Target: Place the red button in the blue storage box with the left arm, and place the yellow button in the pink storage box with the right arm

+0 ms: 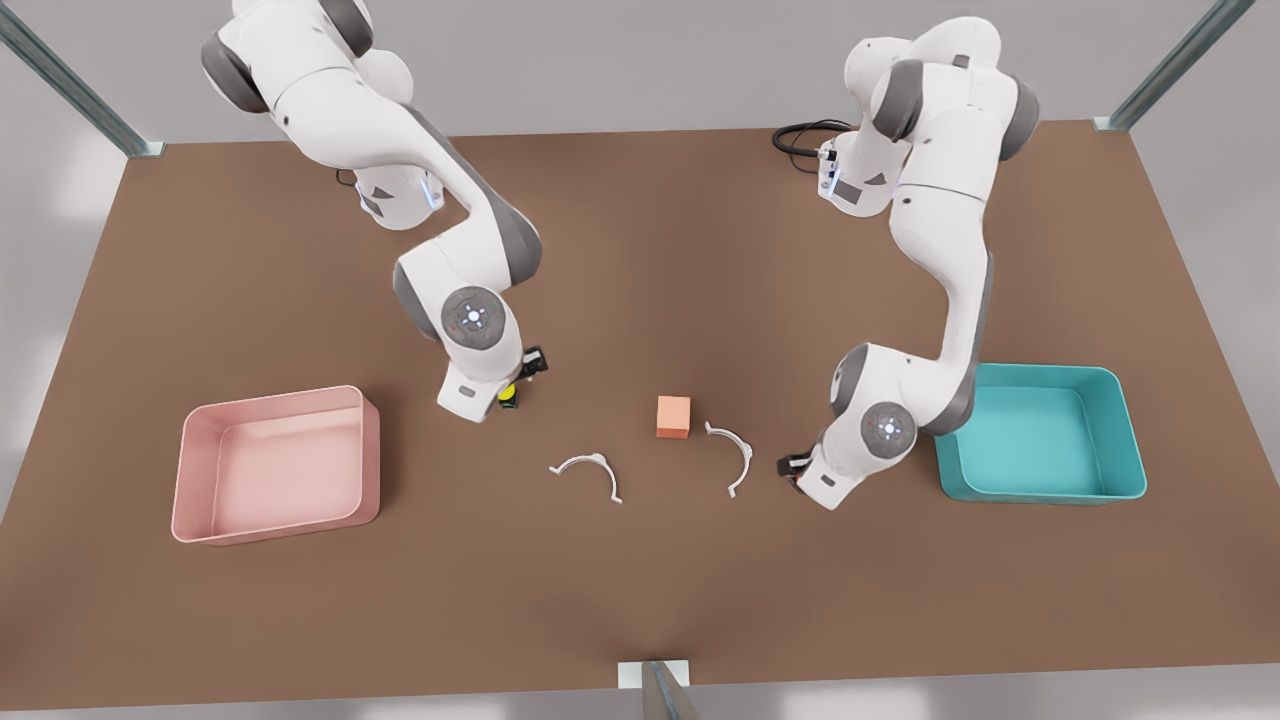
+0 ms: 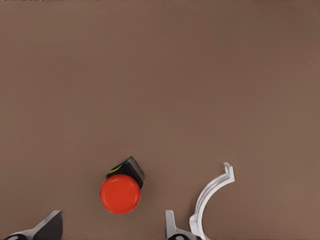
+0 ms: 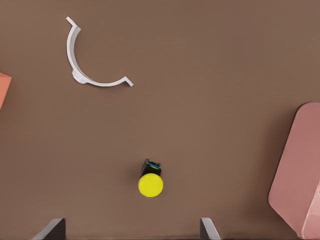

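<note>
The red button (image 2: 120, 194) lies on the brown table between the fingertips (image 2: 50, 225) of my open left gripper (image 2: 111, 228), which hovers just over it. In the front view that left gripper (image 1: 797, 472) is low over the table, just to the left of the blue storage box (image 1: 1040, 490). The yellow button (image 3: 150, 184) stands upright between the spread fingers of my open right gripper (image 3: 130, 231). In the front view the right gripper (image 1: 516, 384) hangs over the yellow button (image 1: 508, 394), to the right of the pink storage box (image 1: 275, 525).
An orange cube (image 1: 673, 416) stands mid-table between the arms. Two white curved clips (image 1: 590, 470) (image 1: 735, 455) lie near it; one clip (image 2: 210, 197) is close beside the left gripper's finger. The pink box (image 3: 297, 175) has its corner near the right gripper.
</note>
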You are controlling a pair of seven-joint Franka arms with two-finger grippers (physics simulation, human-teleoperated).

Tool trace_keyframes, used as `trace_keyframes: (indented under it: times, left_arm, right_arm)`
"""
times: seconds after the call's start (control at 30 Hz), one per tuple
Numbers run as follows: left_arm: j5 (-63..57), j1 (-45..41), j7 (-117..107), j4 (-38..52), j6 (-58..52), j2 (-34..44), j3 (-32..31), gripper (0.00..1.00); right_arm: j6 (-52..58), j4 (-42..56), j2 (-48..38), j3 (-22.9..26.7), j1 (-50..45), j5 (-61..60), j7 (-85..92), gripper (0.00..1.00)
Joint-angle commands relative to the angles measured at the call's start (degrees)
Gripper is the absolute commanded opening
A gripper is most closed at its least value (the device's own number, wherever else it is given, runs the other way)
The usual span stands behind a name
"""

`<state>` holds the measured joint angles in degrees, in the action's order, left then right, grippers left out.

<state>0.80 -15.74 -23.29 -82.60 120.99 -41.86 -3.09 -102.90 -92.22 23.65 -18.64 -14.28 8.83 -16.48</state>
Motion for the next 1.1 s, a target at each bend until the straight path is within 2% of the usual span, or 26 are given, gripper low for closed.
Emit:
trace_keyframes:
  times: [0.0, 0.13, 0.33, 0.4, 0.5, 0.87, 1.07]
  left_arm:
    - [-0.1, 0.0, -10.0, 0.0, 8.7, -1.3, -0.1, 1.00]
    - [-0.1, -0.1, -10.0, -3.2, 8.7, -2.0, 0.0, 1.00]
    - [-0.2, 0.1, -9.9, -5.6, 8.7, -2.0, 0.0, 0.99]
    - [-1.3, 0.1, -10.0, -5.2, 8.7, -2.0, 0.0, 0.87]
    - [-1.3, 0.1, -10.0, -5.3, 9.9, -2.0, 0.0, 0.76]
    - [-1.2, 0.1, -9.5, -5.4, 10.1, -2.2, 0.0, 0.57]
    - [-1.2, 0.0, -9.8, -5.4, 9.7, -1.2, 0.0, 0.56]
  right_arm:
    - [-11.4, -5.2, -0.2, 0.1, 0.0, -0.4, -24.1, 1.00]
    - [-19.3, -11.7, -0.1, 0.4, 0.5, -0.4, -26.6, 1.00]
    - [-25.2, -16.1, 0.3, 2.9, 0.7, -0.4, -25.7, 1.00]
    - [-28.7, -19.5, -0.1, 3.4, 1.1, -0.7, -23.7, 1.00]
    - [-29.4, -20.7, -0.1, 2.9, 1.2, -0.7, -23.5, 1.00]
    - [-39.4, -28.3, 0.3, 2.6, 2.2, -0.7, -22.0, 1.00]
    - [-42.6, -30.2, 1.8, 2.4, 2.2, -0.6, -22.0, 1.00]
